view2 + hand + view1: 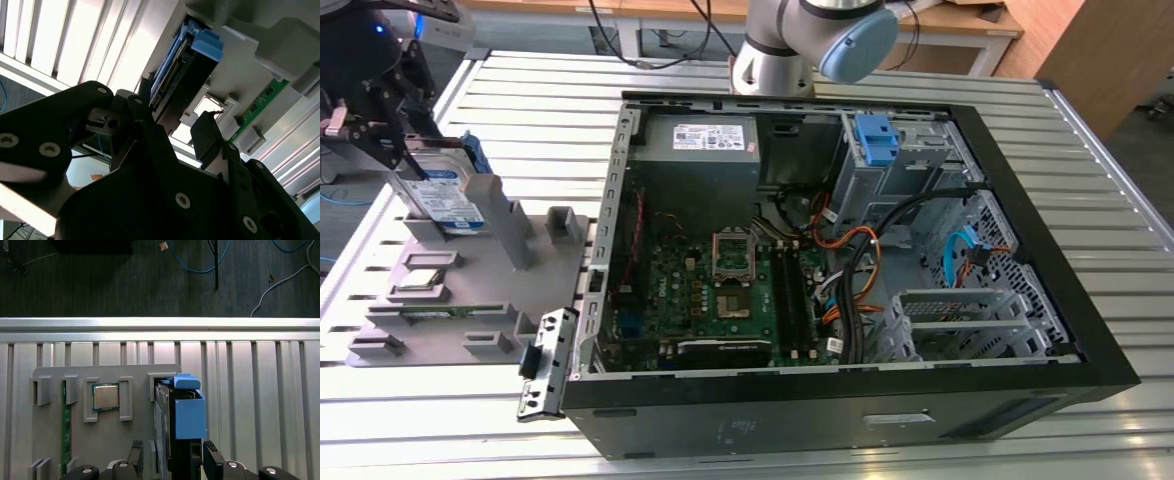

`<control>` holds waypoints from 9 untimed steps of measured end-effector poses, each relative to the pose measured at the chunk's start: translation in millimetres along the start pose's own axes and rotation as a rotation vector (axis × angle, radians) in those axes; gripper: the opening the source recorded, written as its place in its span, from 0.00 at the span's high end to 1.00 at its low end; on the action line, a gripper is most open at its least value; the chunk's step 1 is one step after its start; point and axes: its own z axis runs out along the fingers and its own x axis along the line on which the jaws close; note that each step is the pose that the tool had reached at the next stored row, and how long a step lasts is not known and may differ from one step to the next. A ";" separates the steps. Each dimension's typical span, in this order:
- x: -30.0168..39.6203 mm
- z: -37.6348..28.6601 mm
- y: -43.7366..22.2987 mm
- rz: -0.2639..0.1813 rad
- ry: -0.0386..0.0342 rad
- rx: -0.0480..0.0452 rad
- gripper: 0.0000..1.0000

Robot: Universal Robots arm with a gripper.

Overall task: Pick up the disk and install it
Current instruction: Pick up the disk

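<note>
- Straddling the drive, the black two-fingered end effector stands open. In the first wrist view one of its fingers shows on each side of the drive, with a gap on at least one side. Nothing is gripped.
- The disk is a flat silver-grey metal hard drive with a blue-and-white label, framed by a bright blue plastic bracket. It stands on edge in a slot of the grey plastic parts fixture, at the exterior view's left, outside the open black computer case.
- Judgement on the grasp: square the fingers to the drive's two flat faces and centre them along its length. Close them evenly, so that the drive does not tip in its slot.
- Judgement on risk: a square silver processor chip and a green memory stick lie in neighbouring pockets of the fixture. The finger on that side has little room.
- Inside the case, a bare blue plastic bracket sits at the upper right. A grey power-supply box sits at the upper left.
- Surface: a ribbed silver aluminium counter carries the fixture and the case.
- Room: a dark floor lies beyond the counter's edge. A wooden panel stands at the upper right of the exterior view.
</note>
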 end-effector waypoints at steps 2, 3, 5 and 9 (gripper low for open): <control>-0.2 0.0 0.0 0.000 0.0001 -0.0001 0.41; -0.2 0.1 0.0 0.000 0.0001 -0.0002 0.41; -0.3 0.4 0.0 0.000 0.0002 -0.0002 0.41; -0.2 0.5 0.0 0.000 0.0001 -0.0002 0.41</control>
